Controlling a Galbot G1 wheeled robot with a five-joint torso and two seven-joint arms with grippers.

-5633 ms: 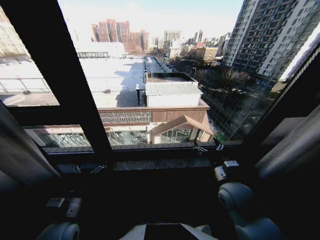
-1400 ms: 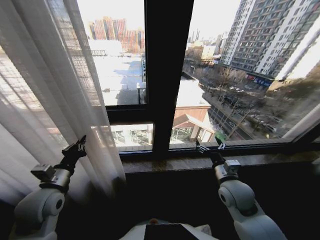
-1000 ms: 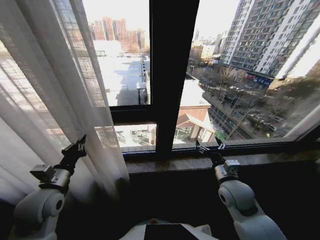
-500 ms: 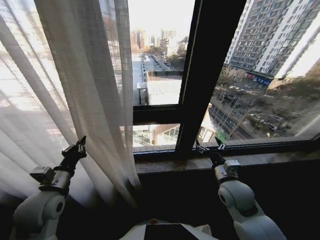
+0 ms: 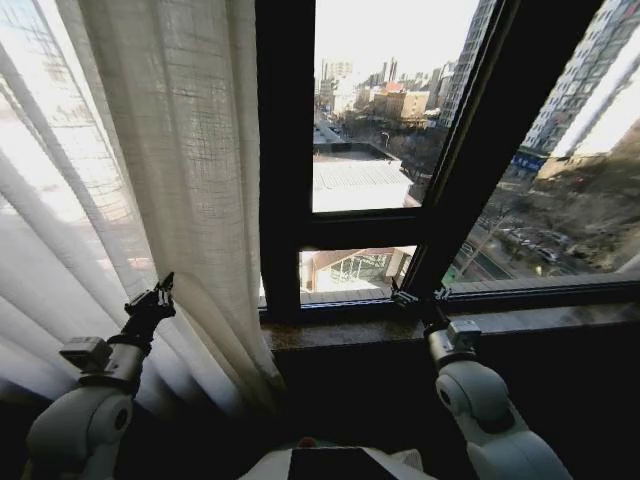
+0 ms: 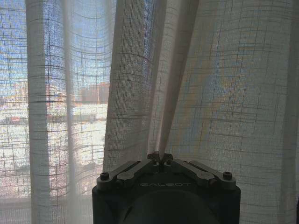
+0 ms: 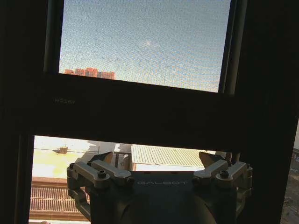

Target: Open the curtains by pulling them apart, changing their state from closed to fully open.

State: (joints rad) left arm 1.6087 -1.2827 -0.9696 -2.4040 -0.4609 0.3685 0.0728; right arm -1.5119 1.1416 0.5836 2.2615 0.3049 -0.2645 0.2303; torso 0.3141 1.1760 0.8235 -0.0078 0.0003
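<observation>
Gently: your left gripper point(image 6: 160, 159) pinches a fold of the curtains point(image 5: 180, 200); thin, floppy, light cloth. Your right gripper point(image 7: 159, 163) waits, spread wide.

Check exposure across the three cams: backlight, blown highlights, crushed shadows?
Head view: strong backlight, sky blown out, window frame and the wall under the sill near black, verticals splay outward. Left wrist view: curtain bright at left, dim at right, weave sharp, left claw dark but readable, shut on a fold. Right wrist view: frame crushed to black, open right claw readable, sky clean.
</observation>
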